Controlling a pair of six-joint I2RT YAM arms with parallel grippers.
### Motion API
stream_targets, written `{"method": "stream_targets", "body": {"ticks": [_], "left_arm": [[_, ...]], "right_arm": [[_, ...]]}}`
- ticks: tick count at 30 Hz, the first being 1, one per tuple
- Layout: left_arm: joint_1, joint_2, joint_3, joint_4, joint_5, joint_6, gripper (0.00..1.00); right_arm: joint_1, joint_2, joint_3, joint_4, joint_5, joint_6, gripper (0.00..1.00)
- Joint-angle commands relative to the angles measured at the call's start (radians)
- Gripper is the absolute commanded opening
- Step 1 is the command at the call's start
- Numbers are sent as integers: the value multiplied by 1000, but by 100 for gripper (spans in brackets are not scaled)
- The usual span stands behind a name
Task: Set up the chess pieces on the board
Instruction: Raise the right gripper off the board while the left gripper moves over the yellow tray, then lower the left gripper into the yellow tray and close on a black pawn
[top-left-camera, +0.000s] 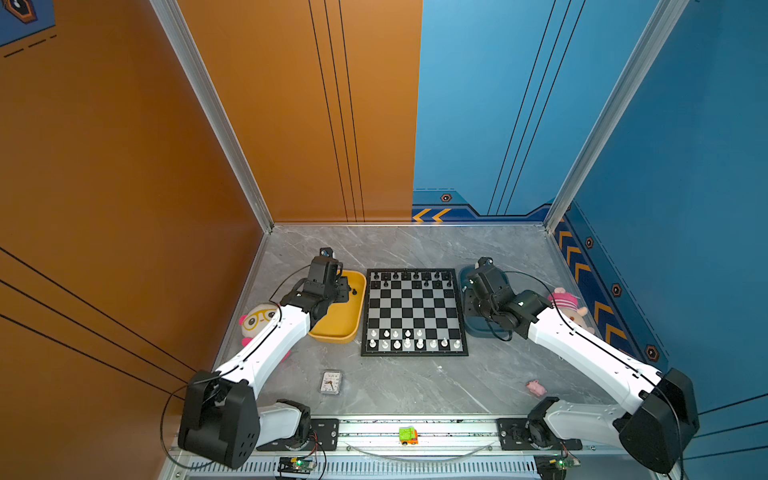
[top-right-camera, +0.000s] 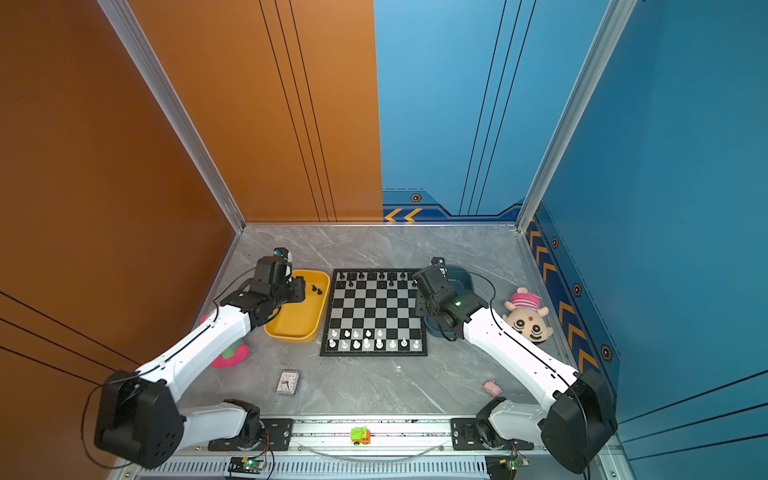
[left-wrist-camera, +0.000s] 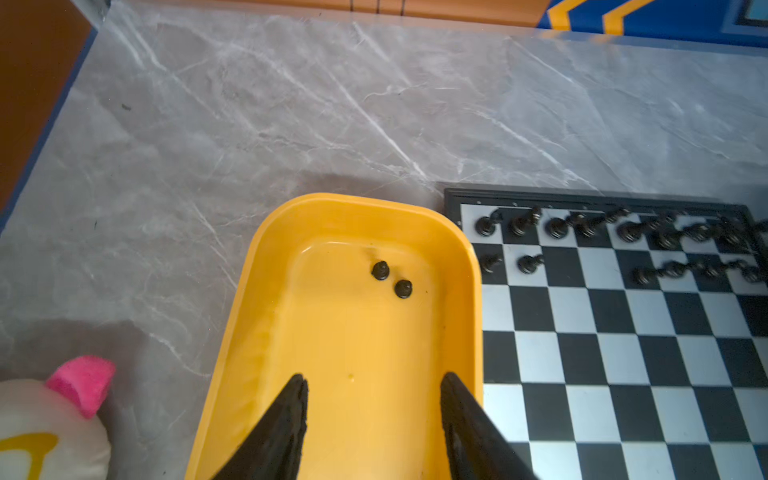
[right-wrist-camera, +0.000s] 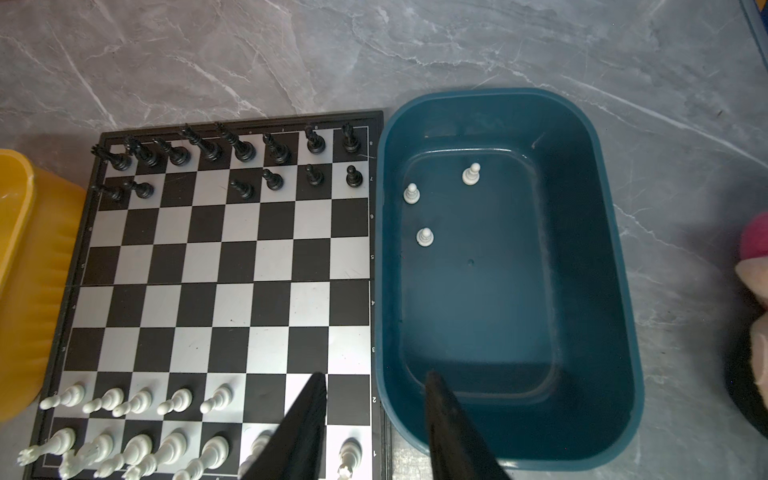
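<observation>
My left gripper (left-wrist-camera: 374, 378): jaws moderately apart, nothing between them, hanging over the yellow tray (left-wrist-camera: 266, 249), where two black pawns (left-wrist-camera: 380, 270) sit. My right gripper (right-wrist-camera: 375, 375): jaws narrower, empty, astride the board (right-wrist-camera: 232, 266) edge and the teal tray (right-wrist-camera: 615, 270) rim; three white pawns (right-wrist-camera: 424, 237) inside. Both arms reach forward, wrists pitched down. Other chess pieces (top-left-camera: 407, 343) stand on the board's end rows.

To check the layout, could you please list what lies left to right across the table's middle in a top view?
Cream plush toy with yellow glasses, yellow oblong plastic tray, black-and-silver square chessboard, dark teal oblong plastic tray, plush doll in pink striped hat.
</observation>
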Motion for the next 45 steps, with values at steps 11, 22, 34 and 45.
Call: {"method": "stream_targets", "body": {"ticks": [11,22,34,45], "left_arm": [[16,354,246,-88,111,-48,44],[17,492,325,-111,93,-42,38],[20,553,349,-110,74,-43,27],[24,579,363,-110,66,-42,19]], "right_arm": [[-79,-12,-67,51,-65,-28,39],[-109,8,-71,65,-108,-38,37],[-111,27,-70,77,-134,-30,36],[-111,39,-67,79,-142,-29,35]]}}
